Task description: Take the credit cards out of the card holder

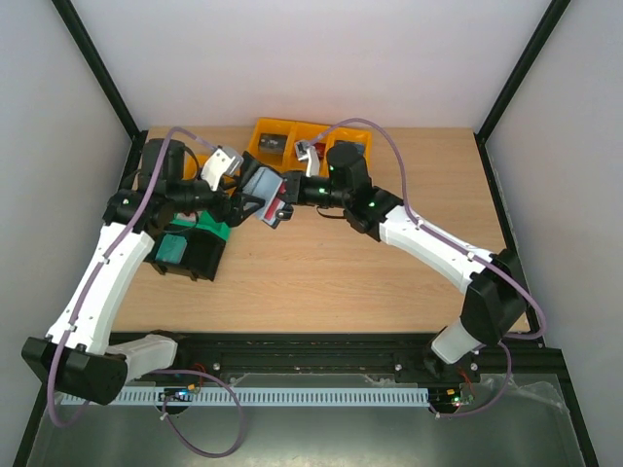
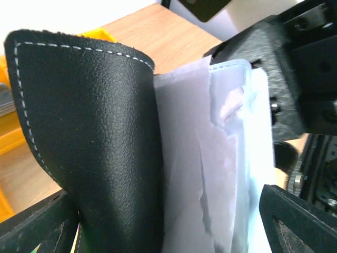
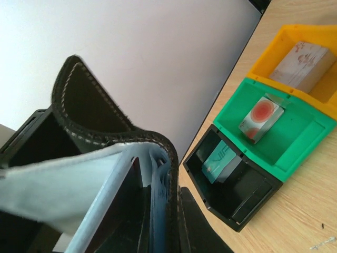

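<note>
- Left pincer (image 2: 166, 213) stands wide, gripping nothing. The card holder (image 2: 89, 132) sits right in the gap between its fingers (image 2: 300, 216), with the black leather cover towards one finger and the clear pockets (image 2: 210, 158) towards the other.
- Right pincer (image 1: 284, 199) is clamped tight on the card holder from the opposite side. That single grip carries it clear above the bench (image 1: 389, 282).
- No credit cards show plainly inside the pockets from the left wrist view. The plastic looks pale and ragged at its edges, and I cannot tell what is tucked in.
- Down past the right pincer is the black bin (image 3: 253, 203) with a teal card (image 3: 218, 163). The green bin (image 3: 300, 137) next along holds a red-and-white card (image 3: 260, 118), and the yellow bin (image 3: 266, 52) is further out.
- Danger one: if the left pincer closes where it is, it catches the whole holder, cover and all, rather than one card. Nothing would come out.
- Danger two: those thin pockets. If the plastic gets nipped along with a card, a pull could tear it or drag the holder out of the right pincer.
- Danger three: it is a one-sided hold. A nudge from a left finger could swing the holder and turn the slots away.
- Danger four: the two wrists are nose to nose, so a misjudged approach could knock them together.
</note>
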